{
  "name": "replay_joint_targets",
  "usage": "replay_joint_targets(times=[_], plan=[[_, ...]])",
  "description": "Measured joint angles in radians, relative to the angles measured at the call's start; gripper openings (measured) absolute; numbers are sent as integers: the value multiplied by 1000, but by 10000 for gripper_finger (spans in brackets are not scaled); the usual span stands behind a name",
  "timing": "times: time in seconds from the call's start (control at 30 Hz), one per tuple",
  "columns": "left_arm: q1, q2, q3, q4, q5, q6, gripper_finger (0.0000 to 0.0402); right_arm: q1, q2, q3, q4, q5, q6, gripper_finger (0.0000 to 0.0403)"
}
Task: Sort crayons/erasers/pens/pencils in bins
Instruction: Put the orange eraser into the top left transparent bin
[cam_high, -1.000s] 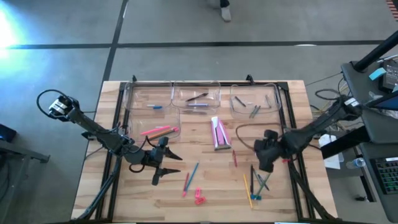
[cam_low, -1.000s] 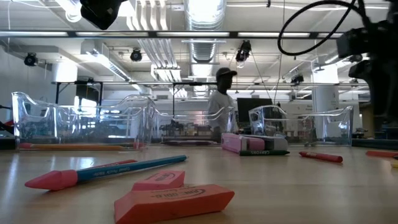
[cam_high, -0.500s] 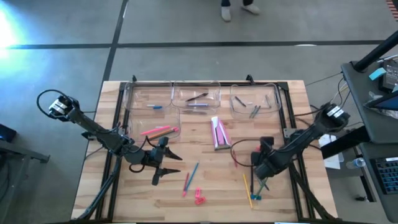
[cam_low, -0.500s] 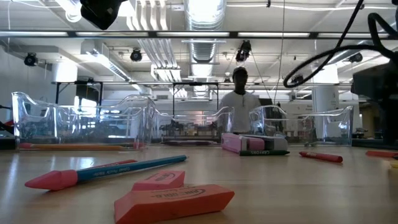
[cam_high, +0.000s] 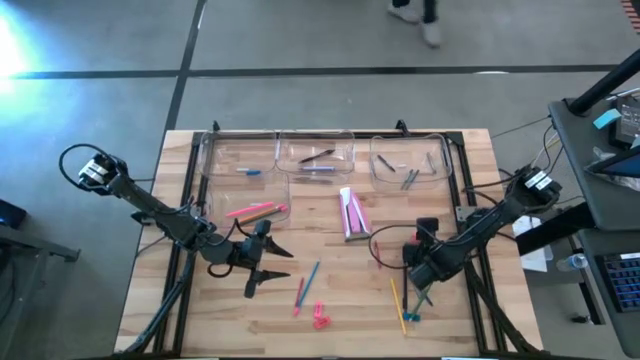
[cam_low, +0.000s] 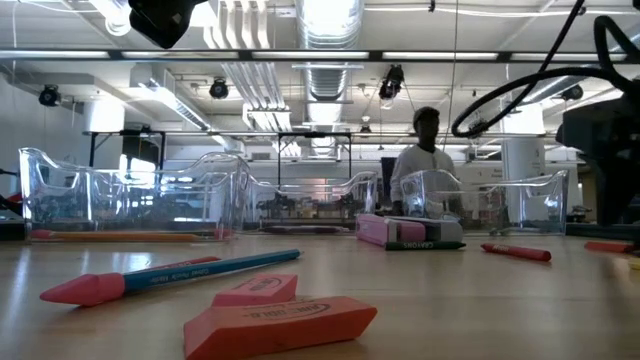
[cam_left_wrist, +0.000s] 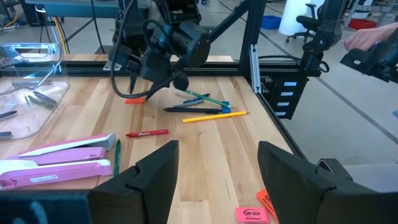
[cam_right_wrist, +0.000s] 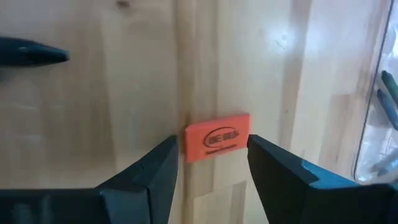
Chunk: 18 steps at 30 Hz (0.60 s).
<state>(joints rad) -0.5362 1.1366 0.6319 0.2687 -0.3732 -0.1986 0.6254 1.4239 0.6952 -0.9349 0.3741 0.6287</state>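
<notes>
An orange eraser (cam_right_wrist: 217, 137) is bracketed by the open right gripper (cam_right_wrist: 211, 163) near the rightmost bin (cam_high: 410, 165); closing is judged next, while the left gripper (cam_left_wrist: 217, 163) waits open.

Counts, relative to the table (cam_high: 330, 300): 4 clear bins (cam_high: 238, 153) along the far edge, one of them just in front of the leftmost. 2 pink erasers (cam_high: 320, 318) near the front edge, plus 1 orange eraser (cam_right_wrist: 217, 137) on the right side. 1 pink stapler (cam_high: 354, 213) mid-table. Loose sticks on the wood: roughly 8, the right-hand cluster (cam_high: 412, 300) overlaps, so can't tell exactly. 2 arms, 1 pincer each.
</notes>
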Motion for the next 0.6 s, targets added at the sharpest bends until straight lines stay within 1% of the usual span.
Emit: replay_joint_targets(times=[0.23,0.33,0.47,0.6], plan=[[0,0,0,0,0,0,205,0,0,0,1,-7,3,182],[0,0,0,0,0,0,205,-7,7,-3,4,-15,7,176],[0,0,0,-1,0,0,205,-24,23,-16,15,-43,13,155],[0,0,0,-1,0,0,205,-28,30,-18,22,-54,24,124]])
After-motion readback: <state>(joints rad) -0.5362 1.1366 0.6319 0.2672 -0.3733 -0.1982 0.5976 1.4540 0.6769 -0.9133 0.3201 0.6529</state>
